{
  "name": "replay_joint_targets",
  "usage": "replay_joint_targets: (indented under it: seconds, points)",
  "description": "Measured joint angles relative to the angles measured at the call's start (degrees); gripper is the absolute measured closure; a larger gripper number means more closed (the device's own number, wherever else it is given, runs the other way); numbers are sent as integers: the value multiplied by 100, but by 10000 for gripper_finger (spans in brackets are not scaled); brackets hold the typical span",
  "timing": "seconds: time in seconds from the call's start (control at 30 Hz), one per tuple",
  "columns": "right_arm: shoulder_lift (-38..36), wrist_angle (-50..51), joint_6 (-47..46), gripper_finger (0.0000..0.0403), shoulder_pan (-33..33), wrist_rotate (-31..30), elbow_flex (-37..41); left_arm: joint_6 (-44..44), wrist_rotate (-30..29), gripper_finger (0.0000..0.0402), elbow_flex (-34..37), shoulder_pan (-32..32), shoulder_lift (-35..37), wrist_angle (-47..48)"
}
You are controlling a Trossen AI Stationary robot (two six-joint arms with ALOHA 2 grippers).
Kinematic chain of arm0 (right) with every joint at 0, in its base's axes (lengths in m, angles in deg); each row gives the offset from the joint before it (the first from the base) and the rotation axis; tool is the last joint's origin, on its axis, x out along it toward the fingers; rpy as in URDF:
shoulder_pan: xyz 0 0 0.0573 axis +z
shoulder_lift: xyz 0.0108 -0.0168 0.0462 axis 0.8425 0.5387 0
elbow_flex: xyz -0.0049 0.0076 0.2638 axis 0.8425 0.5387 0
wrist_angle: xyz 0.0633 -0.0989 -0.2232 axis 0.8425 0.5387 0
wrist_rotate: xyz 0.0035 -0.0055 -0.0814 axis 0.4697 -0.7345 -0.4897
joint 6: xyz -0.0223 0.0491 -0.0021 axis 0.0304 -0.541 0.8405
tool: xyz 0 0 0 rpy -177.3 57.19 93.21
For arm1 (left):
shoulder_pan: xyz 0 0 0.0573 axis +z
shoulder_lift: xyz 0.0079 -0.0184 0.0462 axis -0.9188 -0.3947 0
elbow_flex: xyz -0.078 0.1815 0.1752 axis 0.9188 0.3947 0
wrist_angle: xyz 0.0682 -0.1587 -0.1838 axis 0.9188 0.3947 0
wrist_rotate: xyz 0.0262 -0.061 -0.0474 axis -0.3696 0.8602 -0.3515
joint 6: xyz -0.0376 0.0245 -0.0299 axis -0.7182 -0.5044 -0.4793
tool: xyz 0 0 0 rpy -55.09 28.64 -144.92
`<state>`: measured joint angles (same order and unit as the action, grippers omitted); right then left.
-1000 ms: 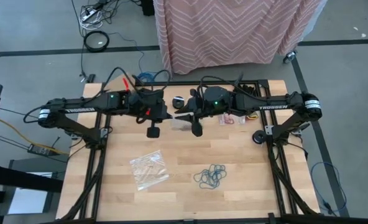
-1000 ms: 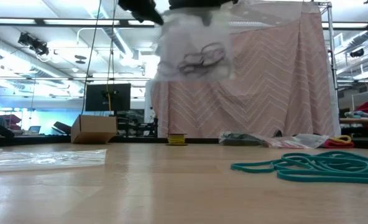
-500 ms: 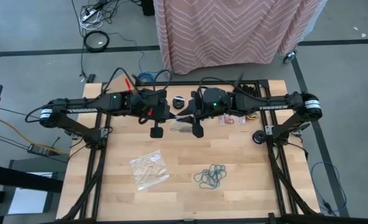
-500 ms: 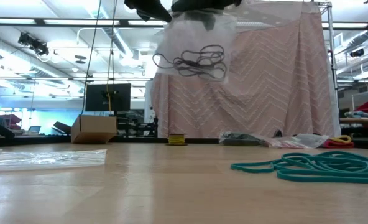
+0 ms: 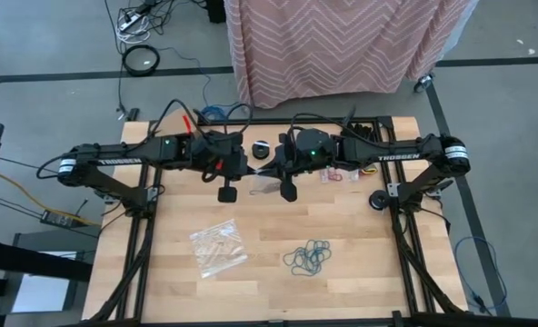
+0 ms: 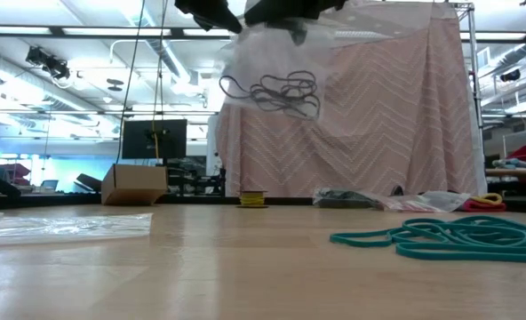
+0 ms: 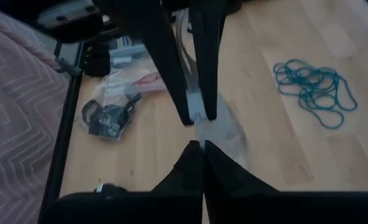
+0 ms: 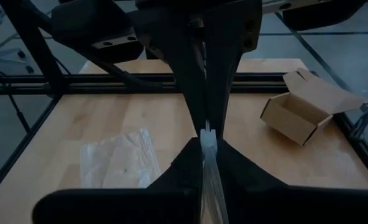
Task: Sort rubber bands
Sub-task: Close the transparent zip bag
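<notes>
Setting: wooden table (image 5: 269, 300) inside a black frame, a pink chevron cloth (image 6: 387, 116) hanging behind it.
Held thing: a clear plastic bag (image 6: 272, 80) with black rubber bands (image 6: 272, 89) inside hangs in mid-air over the back middle of the table, between the two arms.
Key relation: the bag's top edge runs from one gripper to the other, and the bag hangs down below both; the two arms meet nose to nose and are equally near it.
Left gripper (image 7: 202, 146): clenched on the bag's edge, fingers pressed together.
Right gripper (image 8: 207, 144): pinched on the same top edge, with the thin plastic showing between its fingertips.
Other bands: a teal rubber band pile (image 5: 307, 257) lies loose on the front of the table, well apart from both grippers; red rubber bands (image 5: 334, 175) sit in a bag near the right arm.
Second bag: another clear bag (image 5: 218, 247) lies flat to the left of the teal pile.
Judgement: the next move likely pulls the bag's mouth apart, so the two grips must hold opposite lips.
</notes>
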<state>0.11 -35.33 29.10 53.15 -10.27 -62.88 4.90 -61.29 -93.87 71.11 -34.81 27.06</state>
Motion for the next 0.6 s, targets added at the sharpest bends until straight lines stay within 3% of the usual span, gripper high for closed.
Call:
replay_joint_targets:
  seconds: [0.2, 0.6]
  points:
    - [11, -23, -10, 397, 0, -33, 0, 0, -140, 401, -11, 9, 69, 265]
    - [-8, 55, -125, 397, -4, -58, -7, -32, -501, 401, 11, 9, 678, 1158]
